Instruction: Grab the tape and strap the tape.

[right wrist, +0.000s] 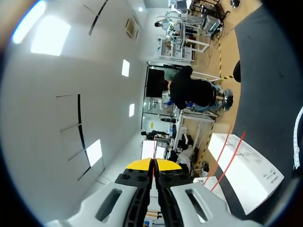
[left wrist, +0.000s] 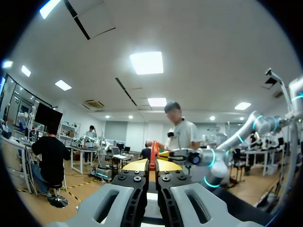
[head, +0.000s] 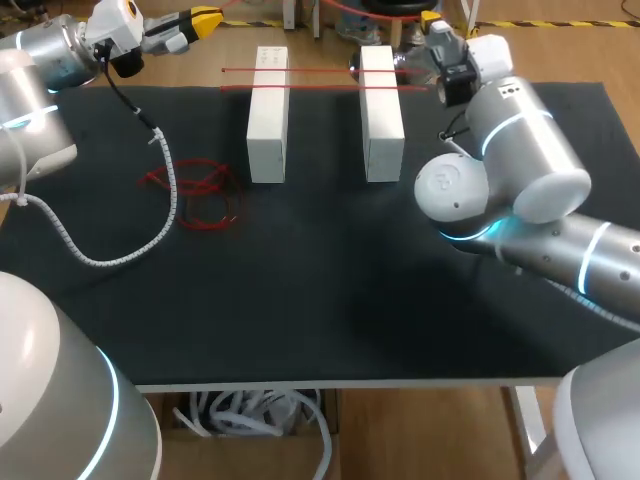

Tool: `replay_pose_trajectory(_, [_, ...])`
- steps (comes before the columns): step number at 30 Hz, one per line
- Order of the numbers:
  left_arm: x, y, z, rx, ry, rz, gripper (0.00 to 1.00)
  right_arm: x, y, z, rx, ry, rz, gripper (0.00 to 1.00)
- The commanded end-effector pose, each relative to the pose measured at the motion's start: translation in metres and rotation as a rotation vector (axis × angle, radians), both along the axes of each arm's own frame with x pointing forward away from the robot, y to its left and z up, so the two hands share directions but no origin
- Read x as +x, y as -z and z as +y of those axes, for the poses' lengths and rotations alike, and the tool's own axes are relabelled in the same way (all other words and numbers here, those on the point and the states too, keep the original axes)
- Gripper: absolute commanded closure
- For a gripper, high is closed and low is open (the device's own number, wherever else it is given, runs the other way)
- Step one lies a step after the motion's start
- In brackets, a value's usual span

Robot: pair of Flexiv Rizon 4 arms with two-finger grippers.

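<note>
Along the tabletop's far edge, two red tape strands (head: 310, 72) lie stretched across two white blocks (head: 267, 115). A loose red tape tangle (head: 195, 195) lies near the left edge. The left gripper (left wrist: 152, 166), raised off the far left corner, pinches one end of a long red strand that runs to the right gripper. The right gripper (right wrist: 155, 164), beside the white blocks, has its tips pressed together.

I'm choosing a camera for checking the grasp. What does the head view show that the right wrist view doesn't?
Head view only: loose red tape on the mat, and the left gripper. Right wrist view only: a close view of the right gripper's yellow tips pressed together. Both: a white block with two red strands across it.
</note>
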State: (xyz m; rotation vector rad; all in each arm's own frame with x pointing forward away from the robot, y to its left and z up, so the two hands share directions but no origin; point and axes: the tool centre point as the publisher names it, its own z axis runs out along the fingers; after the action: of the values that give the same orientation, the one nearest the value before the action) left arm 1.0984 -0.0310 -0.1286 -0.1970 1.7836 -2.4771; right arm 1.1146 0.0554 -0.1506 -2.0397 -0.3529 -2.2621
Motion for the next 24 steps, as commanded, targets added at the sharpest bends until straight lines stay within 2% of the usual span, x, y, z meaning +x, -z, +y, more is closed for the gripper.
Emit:
replay_pose_trajectory(1, [-0.0003,0.0004,0.0,-0.001,-0.001,-0.002,1.0,0.0005,-0.0037,0.001,-0.022,-0.009,-0.029,1.0])
replay_pose_trajectory(24, [0.0,-0.0032,0.004,0.004,-0.025,-0.005,1.0,0.0005,-0.0037,0.001,-0.022,-0.009,-0.029,1.0])
